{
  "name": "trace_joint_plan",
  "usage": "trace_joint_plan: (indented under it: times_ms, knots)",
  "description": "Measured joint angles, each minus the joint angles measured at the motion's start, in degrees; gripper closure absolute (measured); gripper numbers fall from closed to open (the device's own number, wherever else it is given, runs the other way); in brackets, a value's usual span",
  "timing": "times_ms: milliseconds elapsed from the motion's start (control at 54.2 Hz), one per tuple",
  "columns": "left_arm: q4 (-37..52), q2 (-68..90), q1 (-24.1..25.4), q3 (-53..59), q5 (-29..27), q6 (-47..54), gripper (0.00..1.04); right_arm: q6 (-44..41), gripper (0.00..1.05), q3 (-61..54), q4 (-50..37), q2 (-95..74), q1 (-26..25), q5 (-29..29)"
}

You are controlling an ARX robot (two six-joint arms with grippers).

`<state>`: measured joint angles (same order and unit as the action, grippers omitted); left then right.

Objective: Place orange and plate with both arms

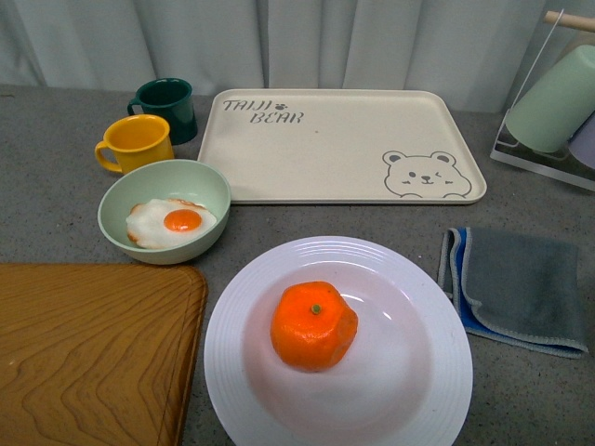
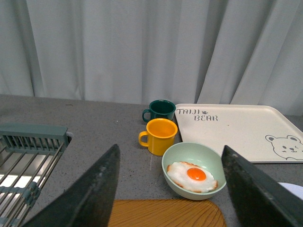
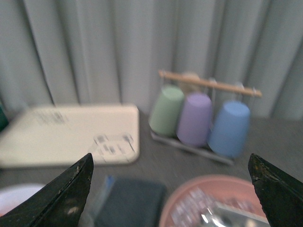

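The grey desk (image 1: 56, 214) carries everything. The biggest thing on it is the cream bear tray (image 1: 344, 139), lying flat at the back. A wooden board (image 1: 93, 353) fills the near corner at 8 o'clock from the middle.

The plate (image 1: 437, 372) sits at 6 o'clock, close to the near edge, its rim just beside the board. The tray lies at 12 o'clock from it. A grey cloth (image 1: 521, 288) with a blue edge lies at 2 o'clock from the plate, touching its rim. A cup rack (image 1: 558, 93) stands further off the same way.

A pale green bowl (image 1: 158, 178) stands at 10 o'clock from the plate. Behind it are a yellow mug (image 1: 138, 144) and a dark green mug (image 1: 167, 107), both upright.

The orange (image 1: 314, 325) rests in the well of the plate, stem dot up, slightly toward 9 o'clock of the centre. A fried egg (image 1: 172, 223) lies in the bowl.

The left claw (image 2: 170, 149) hangs above the desk, released, its fingers partly open with nothing between them. The right claw (image 3: 170, 156) is spread wide and grips nothing, though its view is blurred.
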<state>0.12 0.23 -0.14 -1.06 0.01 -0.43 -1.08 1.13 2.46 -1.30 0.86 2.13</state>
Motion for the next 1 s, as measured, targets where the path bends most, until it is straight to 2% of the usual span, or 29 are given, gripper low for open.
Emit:
trace_joint_plan:
  times_ms: [37, 74, 203, 424, 701, 996]
  knots:
    - [0.0, 0.0, 0.0, 0.0, 0.0, 0.0, 0.31, -2.08, 0.09, 1.99, 4.5, -3.45, 1.86, 3.52]
    - [0.0, 0.0, 0.0, 0.0, -0.02, 0.0, 0.26, -2.34, 0.09, 2.99, 5.75, -6.93, 3.41, 4.46]
    - [0.0, -0.02, 0.0, 0.0, 0.0, 0.02, 0.05, 1.14, 0.09, 5.07, 2.58, -21.33, 9.29, 1.09]
    - [0.0, -0.02, 0.0, 0.0, 0.0, 0.13, 0.07, 17.29, 0.09, 10.1, -5.6, -46.49, 10.75, -13.18]
    - [0.0, -0.02, 0.0, 0.0, 0.0, 0.13, 0.07, 28.81, 0.09, 18.45, -10.14, -76.85, 9.27, -24.76]
    - [0.0, -0.02, 0.0, 0.0, 0.0, 0.13, 0.07, 32.17, 0.09, 27.19, -9.62, -95.82, 9.46, -25.62]
